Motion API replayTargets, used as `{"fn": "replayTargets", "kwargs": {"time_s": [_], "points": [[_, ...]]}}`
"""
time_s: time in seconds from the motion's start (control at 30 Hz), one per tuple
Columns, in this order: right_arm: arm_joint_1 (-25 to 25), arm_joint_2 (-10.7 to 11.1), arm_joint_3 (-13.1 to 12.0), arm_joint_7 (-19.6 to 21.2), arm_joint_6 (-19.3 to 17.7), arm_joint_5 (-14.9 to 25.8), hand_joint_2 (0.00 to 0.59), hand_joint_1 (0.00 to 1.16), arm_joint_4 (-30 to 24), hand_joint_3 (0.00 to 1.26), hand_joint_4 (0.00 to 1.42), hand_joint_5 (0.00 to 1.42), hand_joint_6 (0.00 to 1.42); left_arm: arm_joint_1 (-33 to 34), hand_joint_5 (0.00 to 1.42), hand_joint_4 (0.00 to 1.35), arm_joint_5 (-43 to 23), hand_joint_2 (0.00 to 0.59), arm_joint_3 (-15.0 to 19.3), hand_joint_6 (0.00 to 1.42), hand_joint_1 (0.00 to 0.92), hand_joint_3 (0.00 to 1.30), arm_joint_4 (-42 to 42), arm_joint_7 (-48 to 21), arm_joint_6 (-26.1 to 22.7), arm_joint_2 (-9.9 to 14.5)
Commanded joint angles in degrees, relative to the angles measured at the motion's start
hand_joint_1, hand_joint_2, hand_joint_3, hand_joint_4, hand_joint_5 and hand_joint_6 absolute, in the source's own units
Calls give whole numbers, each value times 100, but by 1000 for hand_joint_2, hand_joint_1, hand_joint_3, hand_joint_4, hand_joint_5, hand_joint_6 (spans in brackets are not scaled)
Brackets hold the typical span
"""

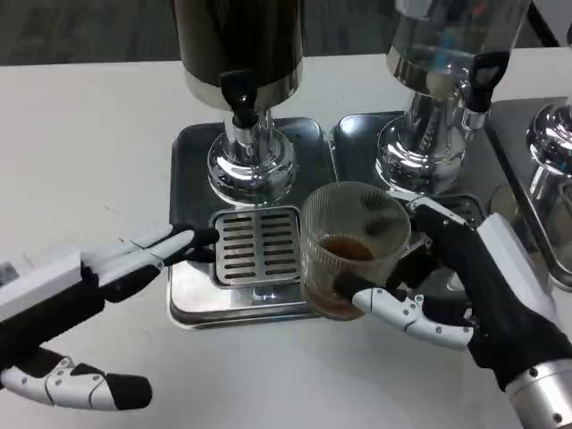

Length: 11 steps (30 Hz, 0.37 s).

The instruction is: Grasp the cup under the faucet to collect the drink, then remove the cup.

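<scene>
Head view: dispenser base (251, 168) and drip grate (256, 246) beside held cup (351, 250).

A clear ribbed cup (353, 246), upright with brown drink in its bottom, sits at four o'clock of the dark dispenser's faucet (239, 96).

1. Setting: I read this as a self-service drinks station, of the café or canteen kind, set up on a white table (80, 134).
2. Evidence, dispensers: I see a dark dispenser (239, 40) with a black faucet (238, 94) on a chrome base, and a clear dispenser (447, 45) beside it.
3. Evidence, drainage: a steel drip tray (192, 295) with a slotted grate (255, 246) lies below the faucet.
4. Evidence, further right: another chrome base (550, 143) stands at the picture's edge.
</scene>
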<state>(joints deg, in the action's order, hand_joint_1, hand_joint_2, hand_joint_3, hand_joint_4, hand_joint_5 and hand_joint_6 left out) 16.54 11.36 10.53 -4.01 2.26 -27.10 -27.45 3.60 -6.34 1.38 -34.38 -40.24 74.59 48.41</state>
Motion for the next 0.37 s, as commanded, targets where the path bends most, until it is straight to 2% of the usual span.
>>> {"fn": "replayTargets", "kwargs": {"time_s": [0.03, 0.37], "points": [[-72, -12, -18, -36, -85, 101, 245, 667, -197, 503, 619, 719, 721, -174, 0, 0, -58, 96, -24, 56, 0, 0, 120, 123, 50, 85], [-78, -8, -60, -83, -107, 128, 248, 671, -259, 503, 619, 720, 725, -316, 0, 0, -38, 96, 5, 56, 0, 0, 198, 261, 4, 72]]}}
